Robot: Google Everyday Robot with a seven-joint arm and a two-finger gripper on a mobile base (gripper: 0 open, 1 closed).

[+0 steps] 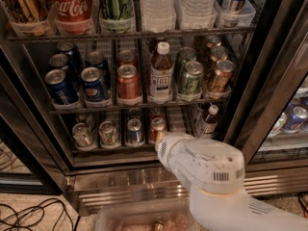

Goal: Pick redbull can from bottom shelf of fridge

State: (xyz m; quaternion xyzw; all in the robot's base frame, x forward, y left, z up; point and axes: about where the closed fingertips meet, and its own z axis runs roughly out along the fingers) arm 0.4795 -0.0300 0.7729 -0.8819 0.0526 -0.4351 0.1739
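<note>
**Lining up on the redbull can: target is one lane left of my tip**

Nearest, bottom edge of frame: a clear plastic bin [118, 219] with one small round item in it that I can't identify. My arm [211, 174] rises over it from lower right.

The gripper [160, 146] is at the front lip of the bottom shelf [96, 151], low centre of frame, just in front of the small red can [157, 127]. The jaws are hidden behind my own wrist, so I can't tell whether they're apart or together.

The redbull can [134, 130] stands upright at the front of its lane, blue and silver, just left of the red can with a divider between them.

How I'd do this step:
- Shift left until I'm centred on the redbull lane.
- Go in straight and level, since the lane is narrow.
- Risk: grabbing or knocking the red can. The two pale cans [96, 134] further left are well out of the way.

What else the fridge [269, 81] holds:
- Bottom shelf, right: a small bottle [208, 121].
- Middle rack: Pepsi cans [77, 83] at left, an orange can [127, 81], a white-capped bottle [161, 71], then green cans [190, 73] and copper cans [219, 73].
- Top rack: Coca-Cola [72, 4], a green drink [115, 1] and water bottles [156, 4].
</note>
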